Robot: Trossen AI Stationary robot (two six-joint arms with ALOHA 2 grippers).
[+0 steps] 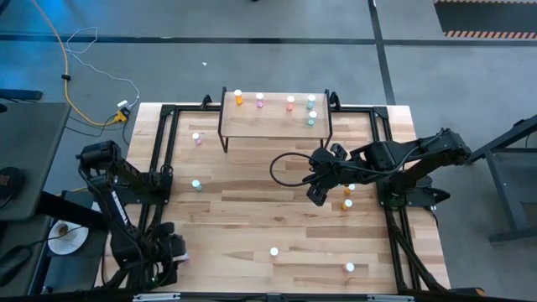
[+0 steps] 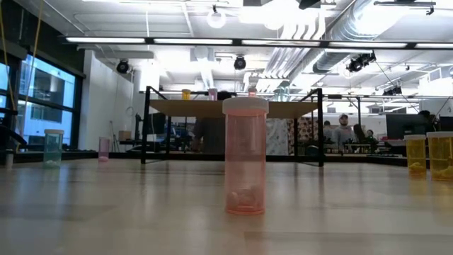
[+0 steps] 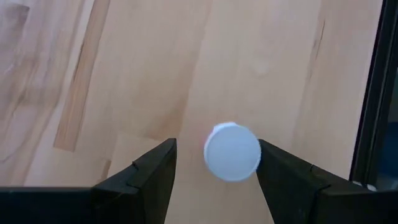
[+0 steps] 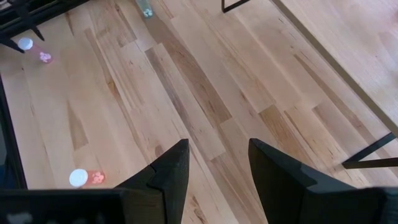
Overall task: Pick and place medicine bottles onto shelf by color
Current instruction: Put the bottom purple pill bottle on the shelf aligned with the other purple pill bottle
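A bottle with a white cap [image 3: 232, 152] and a reddish body stands on the table near its near left corner. My left gripper [image 3: 217, 144] is above it, pointing down and open, with one finger on either side of the cap; in the high view this gripper [image 1: 174, 250] hides the bottle. My right gripper [image 4: 218, 143] hangs open, holding nothing, above the table's right middle [image 1: 317, 195]. The shelf [image 1: 277, 126] stands at the far edge with several bottles on top, from orange [image 1: 239, 98] to teal [image 1: 311, 105].
Loose bottles stand about the table: pink [image 1: 196, 138] and teal [image 1: 196, 184] on the left, two orange [image 1: 348, 196] beside the right gripper, two near the front edge [image 1: 273, 251] [image 1: 350, 267]. Black frame rails [image 1: 159, 151] run along the table's sides.
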